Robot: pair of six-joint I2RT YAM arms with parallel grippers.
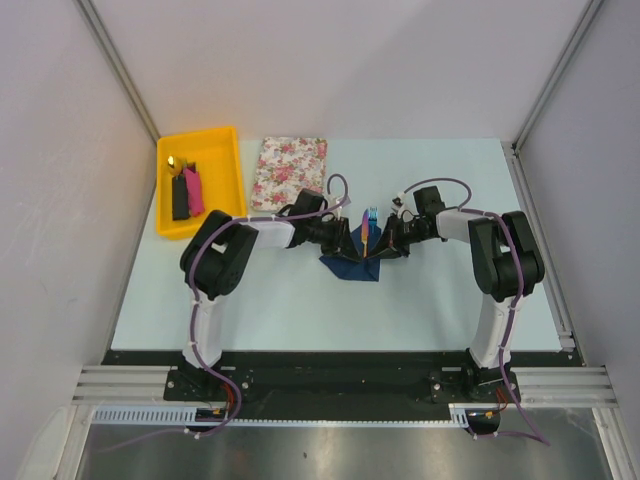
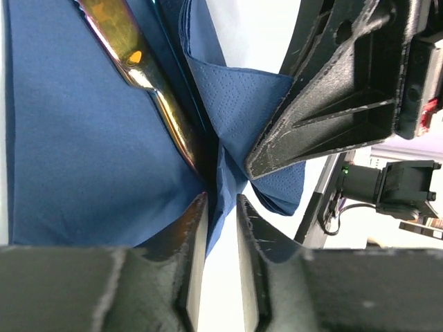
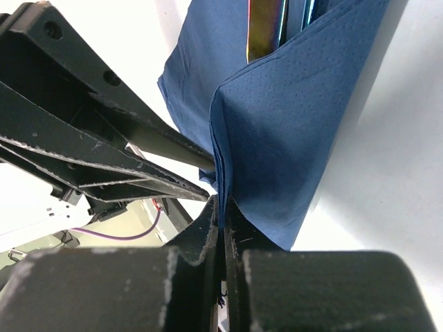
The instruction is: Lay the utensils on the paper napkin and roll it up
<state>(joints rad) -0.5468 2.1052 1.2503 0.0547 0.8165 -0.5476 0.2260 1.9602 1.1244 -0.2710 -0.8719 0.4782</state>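
Note:
The dark navy paper napkin (image 1: 350, 266) lies crumpled mid-table between both grippers. The tan-orange utensil (image 1: 366, 236) and the blue-handled utensil (image 1: 373, 214) lie on it, sticking out at its far side. In the left wrist view a shiny golden utensil (image 2: 142, 69) rests on the napkin (image 2: 83, 152). My left gripper (image 2: 221, 200) has its jaws a narrow gap apart, with a napkin fold hanging between the tips. My right gripper (image 3: 221, 202) is shut on a raised napkin fold (image 3: 291, 124), which is folded over the utensils (image 3: 263, 28). In the top view the left gripper (image 1: 345, 243) and right gripper (image 1: 383, 248) nearly meet.
A yellow bin (image 1: 228, 150) at the back left holds a black napkin roll and a pink napkin roll. A pink-and-white floral mat (image 1: 289, 172) lies beside it. The grippers' fingers nearly touch over the napkin.

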